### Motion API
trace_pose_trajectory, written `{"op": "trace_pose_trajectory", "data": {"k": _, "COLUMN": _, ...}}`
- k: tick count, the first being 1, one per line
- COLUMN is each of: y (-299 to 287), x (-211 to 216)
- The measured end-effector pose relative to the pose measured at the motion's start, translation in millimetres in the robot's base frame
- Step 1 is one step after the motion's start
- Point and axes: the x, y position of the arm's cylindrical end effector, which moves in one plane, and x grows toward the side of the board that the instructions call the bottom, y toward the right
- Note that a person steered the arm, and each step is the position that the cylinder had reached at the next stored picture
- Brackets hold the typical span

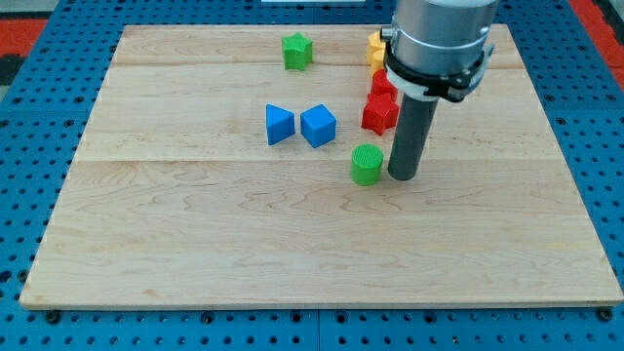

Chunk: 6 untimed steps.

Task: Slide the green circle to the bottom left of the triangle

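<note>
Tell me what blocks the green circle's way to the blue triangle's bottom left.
Nothing visible does. My tip sits just right of the green circle; the board toward the spot below-left of the blue triangle shows no blocks. The blue cube lies above that line.

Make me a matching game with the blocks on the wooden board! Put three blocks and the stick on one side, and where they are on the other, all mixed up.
Things:
1. green circle
2. green star
3. blue triangle
4. my tip

Places:
A. just left of the blue cube
B. close on the green circle's right
C. near the view's top edge
D. below and right of the blue cube

Pairs: 1-D, 2-C, 3-A, 4-B
</note>
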Motion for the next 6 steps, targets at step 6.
{"op": "trace_pose_trajectory", "data": {"k": 6, "y": -257, "x": 0}}
